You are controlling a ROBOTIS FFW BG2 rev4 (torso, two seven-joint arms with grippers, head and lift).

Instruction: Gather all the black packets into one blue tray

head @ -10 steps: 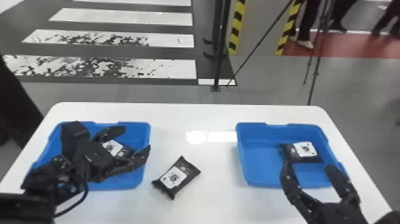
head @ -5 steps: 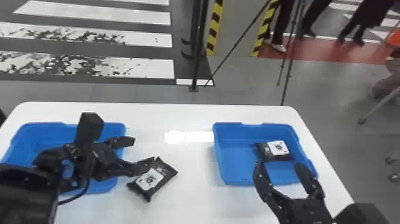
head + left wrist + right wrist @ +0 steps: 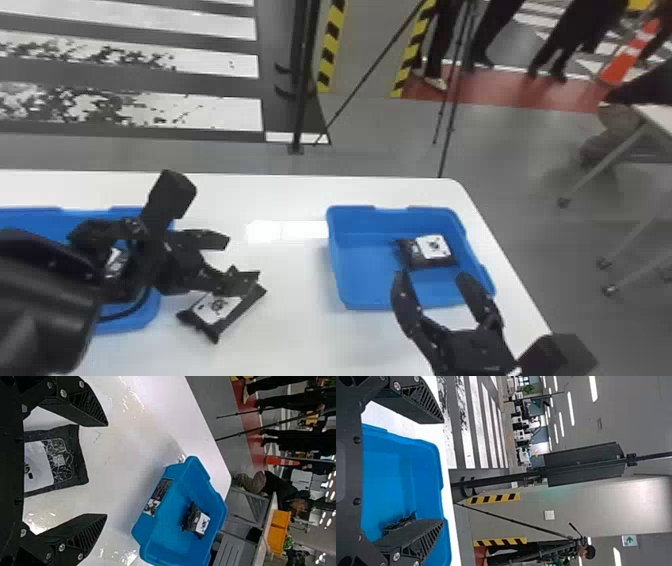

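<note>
On the white table [image 3: 300, 330] lies a glossy black packet [image 3: 218, 308], white-labelled.

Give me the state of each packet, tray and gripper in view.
Loose packet, flat on table, label up, ungripped.
Right tray, upright, uncovered.
Right tray packet, inside, label up.
Left tray, upright, partly hidden.
Left tray packet, inside, partly hidden.
Left gripper, open, empty.
Right gripper, open, empty.

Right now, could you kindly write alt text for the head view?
Robot's open left hand at a black packet on a white table, between left and right blue trays, each holding another packet; open right hand near the right tray.
</note>
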